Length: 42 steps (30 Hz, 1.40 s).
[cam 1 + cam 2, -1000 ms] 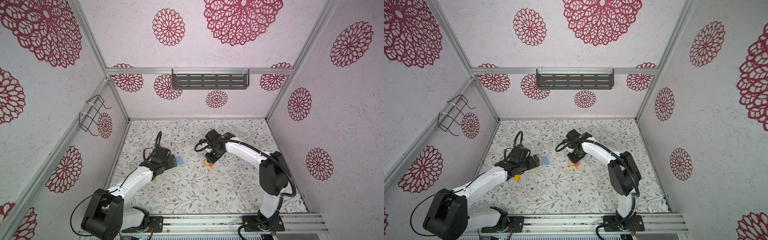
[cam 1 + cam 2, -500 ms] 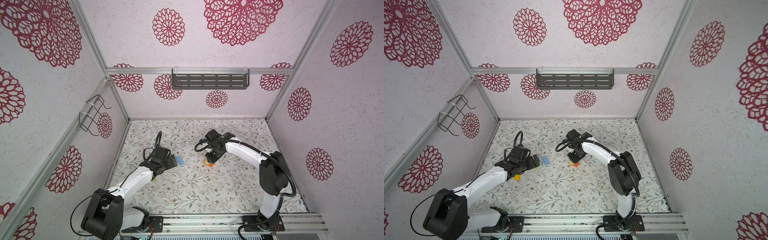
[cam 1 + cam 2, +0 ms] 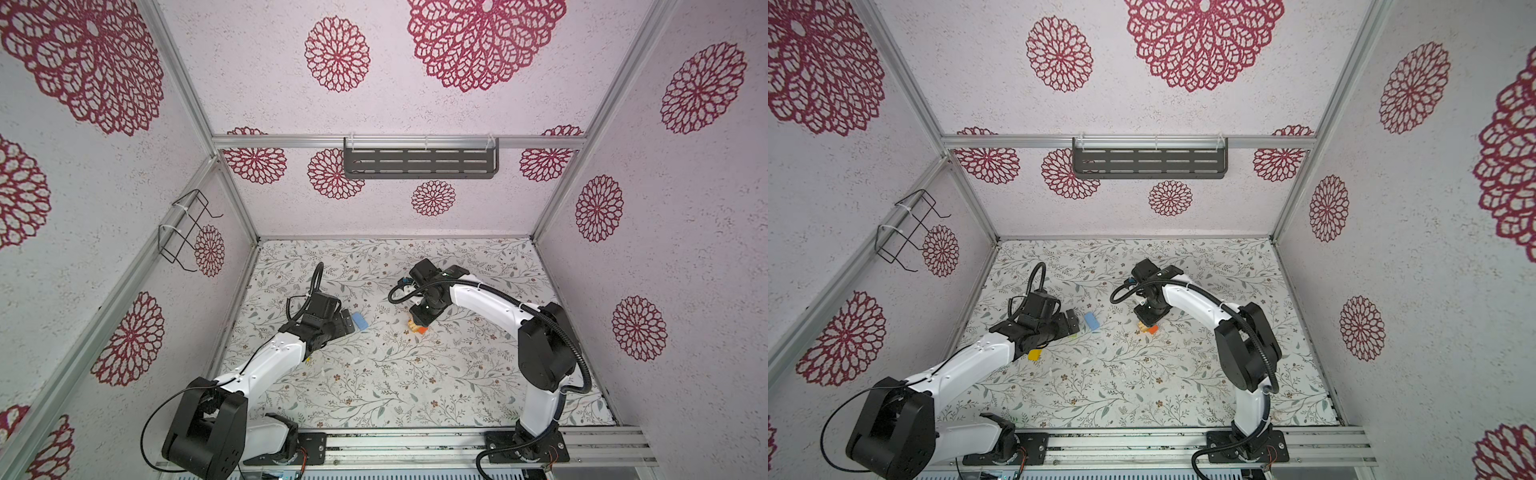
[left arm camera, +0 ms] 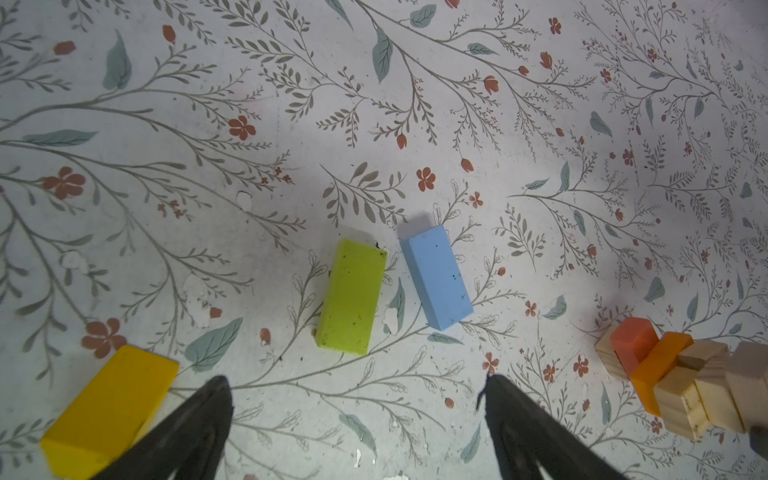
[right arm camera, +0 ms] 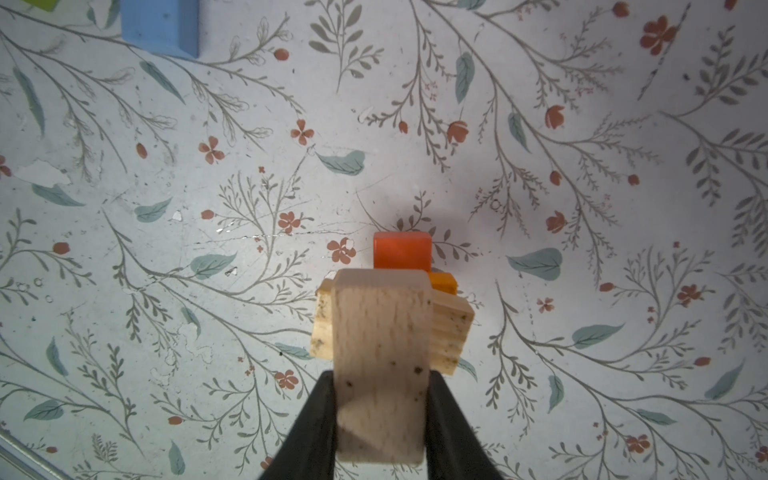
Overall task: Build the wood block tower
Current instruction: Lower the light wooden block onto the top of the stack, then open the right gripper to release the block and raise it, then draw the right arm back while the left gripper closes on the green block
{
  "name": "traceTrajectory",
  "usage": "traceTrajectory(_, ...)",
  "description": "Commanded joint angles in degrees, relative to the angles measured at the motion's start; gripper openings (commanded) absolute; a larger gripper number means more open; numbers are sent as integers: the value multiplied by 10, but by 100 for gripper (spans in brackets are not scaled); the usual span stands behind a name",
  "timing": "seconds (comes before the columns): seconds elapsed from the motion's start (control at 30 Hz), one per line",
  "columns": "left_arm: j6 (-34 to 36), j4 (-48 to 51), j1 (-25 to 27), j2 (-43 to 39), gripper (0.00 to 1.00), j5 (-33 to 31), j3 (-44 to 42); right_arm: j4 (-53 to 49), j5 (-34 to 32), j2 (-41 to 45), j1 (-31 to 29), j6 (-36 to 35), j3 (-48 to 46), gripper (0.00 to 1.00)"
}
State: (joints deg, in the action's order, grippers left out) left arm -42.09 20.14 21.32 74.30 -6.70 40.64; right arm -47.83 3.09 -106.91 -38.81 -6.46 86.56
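Note:
The wood block tower [image 3: 417,328] [image 3: 1148,329] is a low stack near the mat's middle: a red-orange block [image 5: 401,257], an orange one [image 5: 444,281] and tan pieces [image 5: 451,328]. My right gripper [image 5: 381,376] [image 3: 419,318] is shut on a plain tan block [image 5: 380,332], holding it on top of that stack. Loose on the mat lie a light blue block [image 4: 438,278] [image 3: 360,321], a green block [image 4: 353,295] and a yellow block [image 4: 108,411] [image 3: 1034,354]. The left gripper [image 4: 355,386] [image 3: 347,324] stands open and empty just short of the green and blue blocks.
A dark slotted rack [image 3: 419,163] hangs on the back wall and a wire basket [image 3: 185,228] on the left wall. The floral mat [image 3: 374,386] ends at a metal rail [image 3: 415,440] in front, where both arm bases stand.

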Motion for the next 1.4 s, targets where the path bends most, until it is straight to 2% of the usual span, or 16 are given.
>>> traceTrajectory(0.0,0,-12,-6,2,97,0,5,-5,-12,3,-4,-3,16,36)
traceTrajectory(0.27,0,-12,-6,2,97,-1,6,-4,-16,10,-5,-4,13,47)
traceTrajectory(0.53,-4,10,-6,4,100,-7,18,13,-18,42,-8,-4,7,49)
traceTrajectory(0.7,-12,28,-6,3,89,-12,34,49,-49,106,-9,10,-17,50)
traceTrajectory(0.83,-16,58,-6,22,68,-27,58,89,-83,169,-9,40,-53,56)
traceTrajectory(1.03,8,82,-12,54,59,-40,82,141,-93,253,-7,80,-134,59)
traceTrajectory(1.2,25,90,-25,97,56,-15,103,181,-87,314,1,104,-209,62)
traceTrajectory(1.37,36,69,-25,132,65,8,114,200,-82,359,13,113,-261,64)
